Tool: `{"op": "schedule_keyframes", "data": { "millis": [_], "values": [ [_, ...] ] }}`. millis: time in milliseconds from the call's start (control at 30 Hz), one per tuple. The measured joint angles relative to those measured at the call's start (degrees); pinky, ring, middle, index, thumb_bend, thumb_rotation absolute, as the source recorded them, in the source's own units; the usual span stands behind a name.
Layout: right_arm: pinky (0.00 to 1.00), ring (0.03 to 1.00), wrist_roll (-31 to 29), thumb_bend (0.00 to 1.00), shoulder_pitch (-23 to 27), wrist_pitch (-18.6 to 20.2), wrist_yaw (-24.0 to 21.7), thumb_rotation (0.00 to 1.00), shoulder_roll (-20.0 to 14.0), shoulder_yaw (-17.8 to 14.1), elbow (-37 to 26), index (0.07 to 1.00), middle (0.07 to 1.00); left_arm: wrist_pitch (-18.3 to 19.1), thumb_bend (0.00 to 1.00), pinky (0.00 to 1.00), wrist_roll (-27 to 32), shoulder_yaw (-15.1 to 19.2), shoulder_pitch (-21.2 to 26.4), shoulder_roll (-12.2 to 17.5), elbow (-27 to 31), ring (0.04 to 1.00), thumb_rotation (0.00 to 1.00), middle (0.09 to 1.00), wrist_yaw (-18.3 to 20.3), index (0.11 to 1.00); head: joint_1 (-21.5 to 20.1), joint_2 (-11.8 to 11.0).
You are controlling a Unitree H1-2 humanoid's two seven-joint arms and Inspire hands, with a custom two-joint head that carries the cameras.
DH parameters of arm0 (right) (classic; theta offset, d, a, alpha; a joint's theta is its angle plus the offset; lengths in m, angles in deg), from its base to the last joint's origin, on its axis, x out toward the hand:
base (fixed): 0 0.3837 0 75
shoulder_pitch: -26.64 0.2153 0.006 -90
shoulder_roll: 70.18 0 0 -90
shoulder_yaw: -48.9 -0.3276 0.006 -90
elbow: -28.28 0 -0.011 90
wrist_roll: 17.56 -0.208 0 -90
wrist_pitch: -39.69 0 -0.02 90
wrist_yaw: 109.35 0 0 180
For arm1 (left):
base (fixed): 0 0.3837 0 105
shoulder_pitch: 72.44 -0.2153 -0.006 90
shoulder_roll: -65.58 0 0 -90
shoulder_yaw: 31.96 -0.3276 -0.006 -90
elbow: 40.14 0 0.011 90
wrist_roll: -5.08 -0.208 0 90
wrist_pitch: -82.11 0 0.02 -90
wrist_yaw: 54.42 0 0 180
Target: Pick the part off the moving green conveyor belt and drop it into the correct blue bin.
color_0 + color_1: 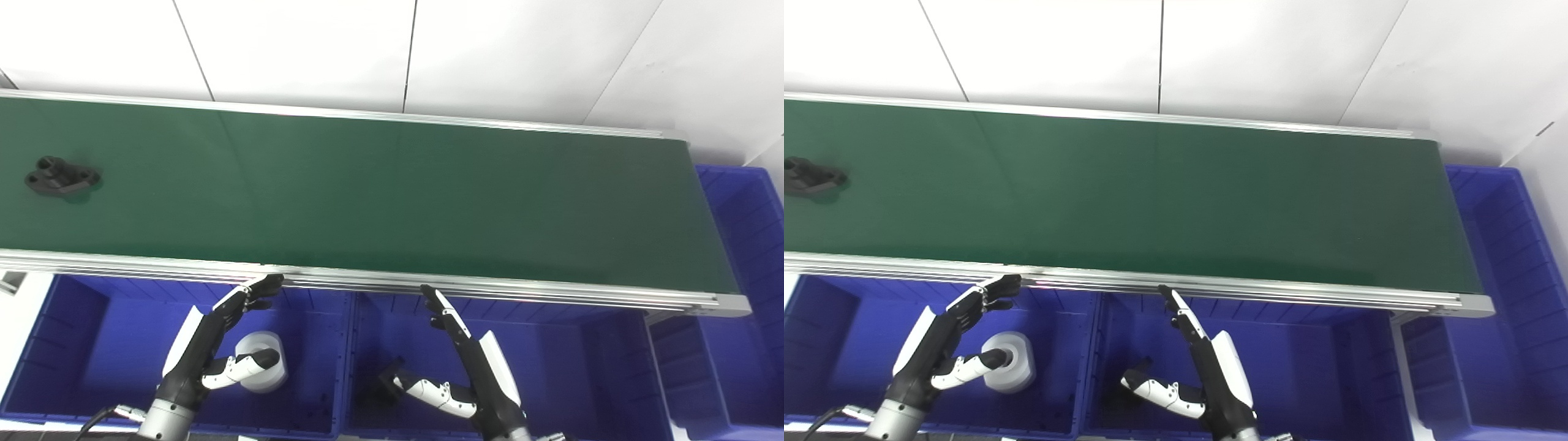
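A black part (61,176) with round lugs lies on the green conveyor belt (392,196) at its far left; it also shows in the right eye view (811,177). My left hand (229,340) is open and empty, held above the left blue bin (86,343), fingertips near the belt's front rail. My right hand (456,361) is open and empty above the middle blue bin (551,367), fingers stretched toward the rail. Both hands are far from the part.
A white cylindrical part (266,370) sits in the left bin under my left thumb. A dark part (386,380) lies in the middle bin. Another blue bin (744,245) stands past the belt's right end. A white wall is behind the belt.
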Motion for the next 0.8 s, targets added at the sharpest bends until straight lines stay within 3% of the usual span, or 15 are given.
{"op": "schedule_keyframes", "data": {
  "millis": [33,133,267,533,567,667,700,767,800],
  "values": [
    [0.86,0.926,0.0,0.72,0.0,0.0,0.0,0.66,0.0,0.0,0.0,0.954,0.950,0.0,0.78,0.75,-0.1,-0.2,0.0,0.0,-0.1,0.805,0.74,0.835,0.0,0.807,0.0,0.0],
    [0.87,0.935,-0.3,0.70,0.0,-0.1,0.0,0.66,-0.8,-0.2,0.8,0.963,0.957,0.0,0.78,0.76,-1.8,-2.6,0.2,0.0,-0.7,0.800,0.74,0.832,-2.0,0.804,11.9,-5.0],
    [0.90,0.948,-1.2,0.69,-0.5,-0.8,0.3,0.67,-3.0,-0.9,1.3,0.970,0.965,0.0,0.81,0.77,-3.7,-7.4,0.7,0.1,-1.6,0.803,0.72,0.831,-5.1,0.800,16.8,-8.7],
    [0.90,0.951,-1.6,0.67,-0.6,-4.5,1.6,0.64,-3.9,-1.2,5.2,0.962,0.968,0.0,0.84,0.75,-5.9,-13.3,2.5,1.8,-3.4,0.796,0.70,0.829,-12.0,0.786,17.4,-10.9],
    [0.91,0.952,-1.6,0.67,-0.5,-5.0,1.9,0.64,-3.9,-1.2,5.6,0.962,0.968,0.0,0.84,0.75,-5.9,-14.0,2.8,2.1,-3.6,0.796,0.70,0.829,-12.8,0.786,16.3,-12.2],
    [0.90,0.948,-1.6,0.68,0.4,-6.0,2.5,0.64,-3.7,-1.2,7.1,0.964,0.965,0.0,0.85,0.74,-5.9,-16.0,4.2,2.7,-5.1,0.793,0.69,0.826,-14.8,0.780,15.6,-13.1],
    [0.89,0.945,-1.6,0.69,0.6,-6.5,2.5,0.63,-3.6,-1.2,7.6,0.963,0.961,0.0,0.84,0.74,-5.9,-16.6,4.5,2.8,-5.7,0.793,0.68,0.828,-15.3,0.779,14.9,-14.9],
    [0.89,0.939,-1.6,0.69,1.0,-7.0,2.7,0.62,-3.6,-1.3,8.8,0.960,0.955,0.0,0.83,0.74,-5.9,-17.8,5.2,3.2,-6.2,0.792,0.67,0.827,-16.7,0.778,14.9,-15.1],
    [0.87,0.930,-1.7,0.70,1.1,-7.2,2.8,0.61,-3.5,-1.3,9.1,0.955,0.948,0.0,0.84,0.73,-5.9,-18.6,5.6,3.4,-6.4,0.786,0.66,0.821,-17.6,0.772,14.8,-16.6]
  ]
}}
